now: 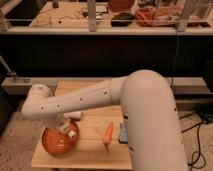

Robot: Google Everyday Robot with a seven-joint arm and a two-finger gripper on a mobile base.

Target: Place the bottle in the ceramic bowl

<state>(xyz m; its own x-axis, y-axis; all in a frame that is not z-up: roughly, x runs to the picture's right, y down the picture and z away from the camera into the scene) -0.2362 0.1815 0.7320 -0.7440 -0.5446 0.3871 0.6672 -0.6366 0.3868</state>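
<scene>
The ceramic bowl (56,143), a shallow round orange-red dish, sits at the front left of the small wooden table (92,150). My gripper (68,128) hangs from the white arm (80,102) just above the bowl's right rim. A small pale object (73,133) shows at the gripper's tip over the rim; I cannot tell whether it is the bottle or whether it is held. A white bottle-like cylinder lies just behind the bowl.
An orange carrot (108,134) lies on the table right of the bowl, with a small blue-grey object (122,133) beside it. The arm's large white body (150,125) covers the table's right side. A dark counter and railing stand behind.
</scene>
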